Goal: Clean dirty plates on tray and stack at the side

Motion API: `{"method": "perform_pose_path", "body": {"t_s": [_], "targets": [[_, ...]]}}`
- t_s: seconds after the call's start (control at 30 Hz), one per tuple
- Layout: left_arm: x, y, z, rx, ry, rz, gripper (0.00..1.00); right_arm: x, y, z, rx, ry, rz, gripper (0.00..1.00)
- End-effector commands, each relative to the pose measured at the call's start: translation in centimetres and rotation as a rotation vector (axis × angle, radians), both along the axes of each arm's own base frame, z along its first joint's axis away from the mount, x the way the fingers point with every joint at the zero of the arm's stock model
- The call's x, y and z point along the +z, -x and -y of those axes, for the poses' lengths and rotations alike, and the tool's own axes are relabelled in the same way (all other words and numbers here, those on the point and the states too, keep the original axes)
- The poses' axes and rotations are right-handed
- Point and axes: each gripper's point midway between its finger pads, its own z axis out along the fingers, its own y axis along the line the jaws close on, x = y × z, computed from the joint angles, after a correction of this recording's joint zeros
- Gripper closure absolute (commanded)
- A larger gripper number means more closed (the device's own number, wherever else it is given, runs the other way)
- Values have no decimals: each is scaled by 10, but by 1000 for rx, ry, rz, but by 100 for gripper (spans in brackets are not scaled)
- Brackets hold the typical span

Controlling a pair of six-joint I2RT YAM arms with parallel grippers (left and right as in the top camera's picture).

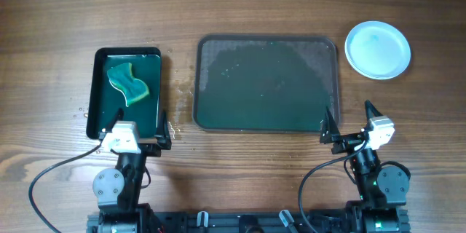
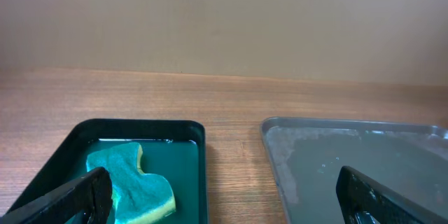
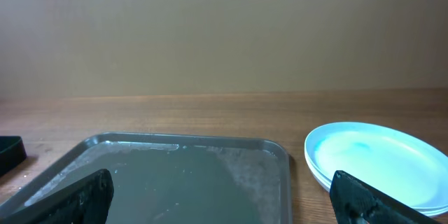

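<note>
My left pincer (image 1: pixel 140 125) and right pincer (image 1: pixel 348 114) both stand open, jaws spread wide. The plates (image 1: pixel 377 49) sit stacked on the surface (image 1: pixel 291 0) — right of the dark grey tray (image 1: pixel 266 84), pale blue one topmost.

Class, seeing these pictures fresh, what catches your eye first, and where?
The large grey tray lies empty mid-table, streaked with residue. Off its far right corner sits a stack of plates, pale blue on top. To its left, a teal sponge rests in a small black tray.

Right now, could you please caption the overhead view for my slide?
Plates stacked right of the wet grey tray; sponge lies in the black tray.
</note>
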Motion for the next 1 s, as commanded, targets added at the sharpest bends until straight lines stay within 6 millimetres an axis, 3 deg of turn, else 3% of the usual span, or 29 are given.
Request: {"method": "perform_pose_path", "body": {"t_s": [0.0,0.1,0.97], "targets": [[-4,0,-6,36,-32,-5,0,2,1,-3,18,-5,12,0],[-6,0,-21,122,-31,-15,0,2,1,-3,18,-5,12,0],[-5,0,-23,131,-46,-13,0,2,1,-3,18,-5,12,0]]}}
